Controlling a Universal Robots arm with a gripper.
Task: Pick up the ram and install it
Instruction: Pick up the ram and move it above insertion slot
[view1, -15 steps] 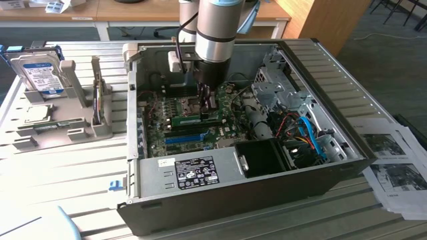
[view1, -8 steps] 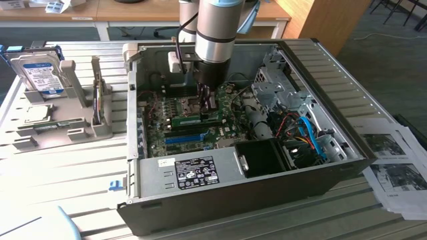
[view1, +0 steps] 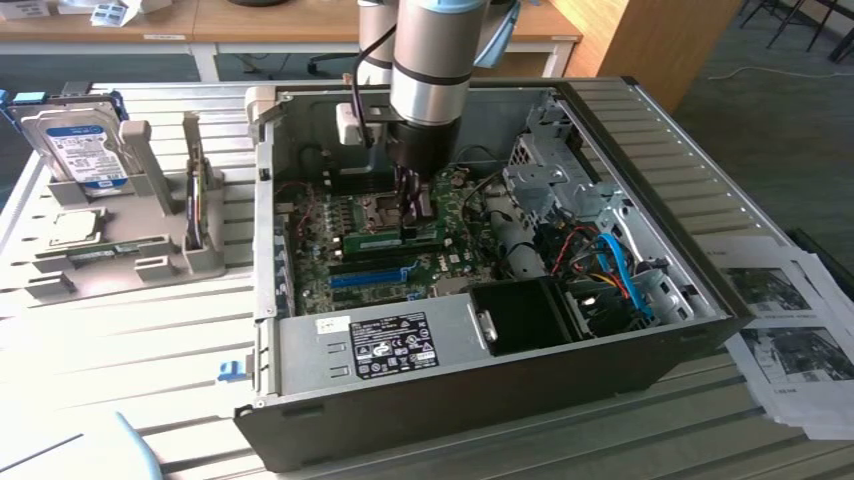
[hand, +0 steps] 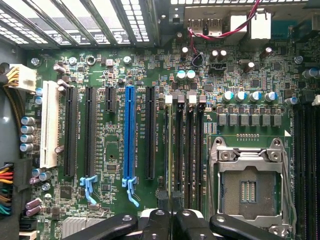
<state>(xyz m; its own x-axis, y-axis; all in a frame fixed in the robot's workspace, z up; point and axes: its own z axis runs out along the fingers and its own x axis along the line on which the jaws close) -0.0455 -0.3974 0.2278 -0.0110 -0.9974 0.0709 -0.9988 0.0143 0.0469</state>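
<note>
Gripper (hand: 171, 217) is pressed nearly together, pinching the ram (view1: 394, 238) by its top edge. The thin, rigid green stick sits low inside the open grey steel PC case (view1: 441, 400), edge-on at the narrow black plastic DIMM slots (hand: 189, 150), between a long black card slot (hand: 150, 135) and the shiny metal CPU socket (hand: 248, 190). Likely risks: a tilted or off-notch stick jams, seats at only 1 end, flexes the brittle board, or slips in the smooth black fingers.

Arm (view1: 430, 60) hung approx. vert., wrist straight; gripper (view1: 416, 200) pointed down, fingers (hand: 152, 222) closed tight.
</note>
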